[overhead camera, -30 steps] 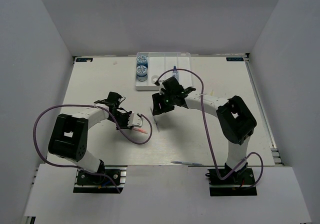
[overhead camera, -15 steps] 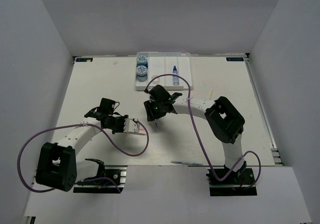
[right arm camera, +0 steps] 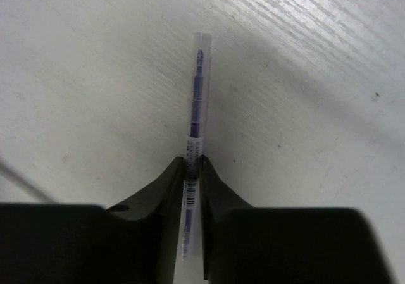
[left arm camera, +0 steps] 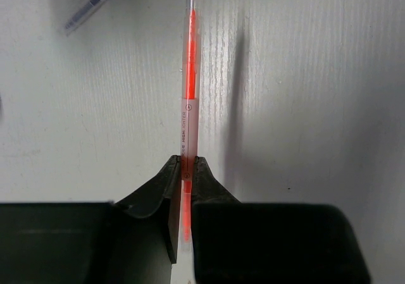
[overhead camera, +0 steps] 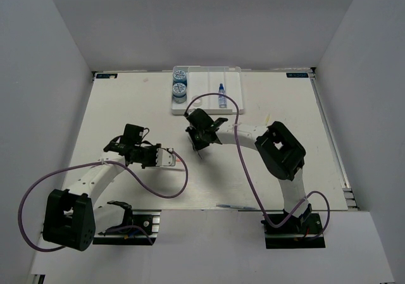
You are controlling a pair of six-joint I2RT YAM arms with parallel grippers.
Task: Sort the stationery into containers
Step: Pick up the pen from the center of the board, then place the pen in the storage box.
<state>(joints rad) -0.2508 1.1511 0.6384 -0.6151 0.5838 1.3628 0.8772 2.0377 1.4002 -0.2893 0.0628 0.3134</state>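
The worktop (overhead camera: 126,107) is lit brightly and evenly from above, with soft shadows only. A faint shadow is cast just right of the pink pen (left arm camera: 188,94) held in the left claw (left arm camera: 185,165). Beyond the clear pen (right arm camera: 197,94) with dark blue-purple ink gripped by the right claw (right arm camera: 192,165), a bright band is seen; both claws are rendered near-black.

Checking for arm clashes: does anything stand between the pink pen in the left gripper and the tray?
Yes. The right gripper, shut on a dark pen, hangs roughly between the left gripper with its pink pen and the tray in the top view. No loose item lies between them.
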